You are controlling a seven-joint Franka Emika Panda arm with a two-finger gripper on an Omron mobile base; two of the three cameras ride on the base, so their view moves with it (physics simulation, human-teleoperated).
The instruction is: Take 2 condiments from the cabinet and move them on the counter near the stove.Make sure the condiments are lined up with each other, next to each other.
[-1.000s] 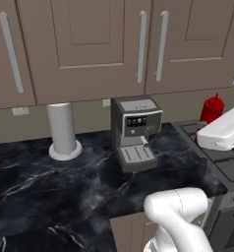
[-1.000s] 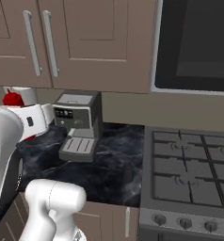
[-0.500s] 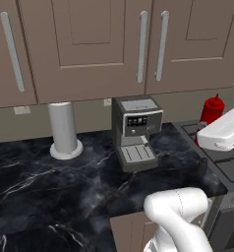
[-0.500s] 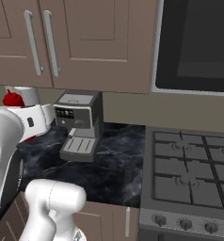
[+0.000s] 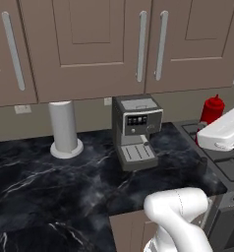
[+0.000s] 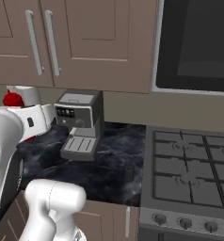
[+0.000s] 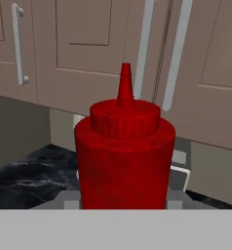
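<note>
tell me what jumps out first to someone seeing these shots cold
The red squeeze bottle stands out most: upright and very close in the hand view, against the brown wall cabinet doors with their long pale handles. In the left base view it peeks out behind the white arm, above the stove's far edge. Next comes the grey coffee machine standing on the glossy black veined counter, with a pale paper-towel roll to its left.

The black veined counter [image 5: 50, 187] carries a grey coffee machine [image 5: 135, 131] and a pale cylinder [image 5: 65, 129].
</note>
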